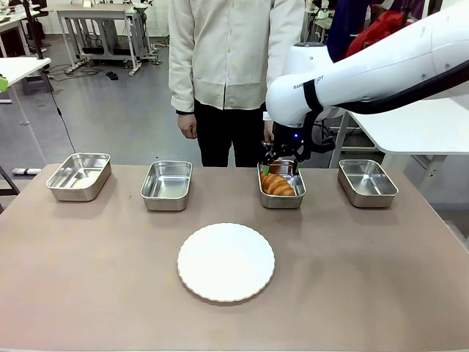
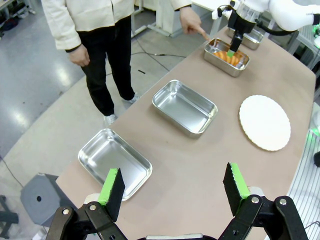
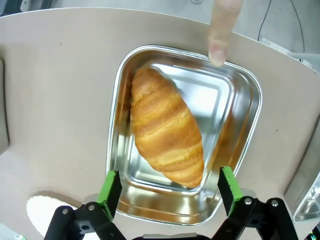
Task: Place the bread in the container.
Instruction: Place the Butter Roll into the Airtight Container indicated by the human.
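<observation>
On the table: four shiny metal pans sit in a row along the far side, and a round white plate [image 1: 226,262] sits nearer, in the middle.
Bread: the bread [image 3: 166,133] lies inside the container [image 3: 245,132], flat on its shiny bottom. It leans toward one long wall. Nothing holds it.
Container: it is the third pan from the left [image 1: 282,192] in the front view. It sits between the second pan [image 1: 166,185] and the far right pan [image 1: 366,182].
Right gripper: the right gripper [image 3: 170,192] hangs just above the container, looking down at the bread. Its jaws are spread wide, one green pad on each side of the bread's near end. The pads do not touch the bread.
Right arm: the white arm [image 1: 366,73] reaches in from the right side and bends down over the container.
Left gripper: the left gripper [image 2: 174,186] is high over the left end of the table [image 2: 195,165]. Its jaws are spread wide and hold nothing. The far left pan [image 2: 114,161] is below it.
Person: a person in a pale jacket [image 1: 234,51] stands at the far side of the table. One finger [image 3: 221,30] points at the far rim of the container, very close to it. The other hand [image 1: 187,125] hangs down by the person's side.
</observation>
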{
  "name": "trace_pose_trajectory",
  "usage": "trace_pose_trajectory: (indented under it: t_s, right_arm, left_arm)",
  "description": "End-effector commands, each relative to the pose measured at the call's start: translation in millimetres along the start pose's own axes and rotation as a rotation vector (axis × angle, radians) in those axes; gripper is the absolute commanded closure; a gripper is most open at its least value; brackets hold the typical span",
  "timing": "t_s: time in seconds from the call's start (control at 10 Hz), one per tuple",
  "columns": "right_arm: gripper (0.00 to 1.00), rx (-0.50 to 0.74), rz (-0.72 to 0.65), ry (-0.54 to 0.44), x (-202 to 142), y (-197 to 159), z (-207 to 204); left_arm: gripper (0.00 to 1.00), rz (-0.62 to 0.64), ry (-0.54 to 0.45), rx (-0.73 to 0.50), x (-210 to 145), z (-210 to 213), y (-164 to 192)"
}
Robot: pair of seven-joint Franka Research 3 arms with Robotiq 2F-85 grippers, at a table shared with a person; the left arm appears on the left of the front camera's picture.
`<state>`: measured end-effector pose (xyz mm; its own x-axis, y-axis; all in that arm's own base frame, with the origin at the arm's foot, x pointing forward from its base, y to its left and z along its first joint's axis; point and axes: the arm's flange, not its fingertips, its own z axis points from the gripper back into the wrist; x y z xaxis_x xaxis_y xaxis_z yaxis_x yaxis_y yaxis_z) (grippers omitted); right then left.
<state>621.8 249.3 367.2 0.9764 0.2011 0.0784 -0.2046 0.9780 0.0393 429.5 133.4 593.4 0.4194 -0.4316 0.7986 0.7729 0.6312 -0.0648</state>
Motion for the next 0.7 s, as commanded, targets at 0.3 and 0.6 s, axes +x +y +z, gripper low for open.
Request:
trace_pose_trajectory:
  t_s: [0.3, 0.6]
  right_arm:
    - [0.0, 0.003, 0.008, -0.013, 1.8, -1.0, 1.3]
    - [0.0, -0.011, 0.021, -0.044, -16.4, 4.8, 24.4]
  left_arm:
    - [0.0, -0.014, -0.011, -0.006, -0.3, 0.2, -1.3]
    - [0.0, -0.014, -0.011, -0.006, -0.3, 0.2, -1.3]
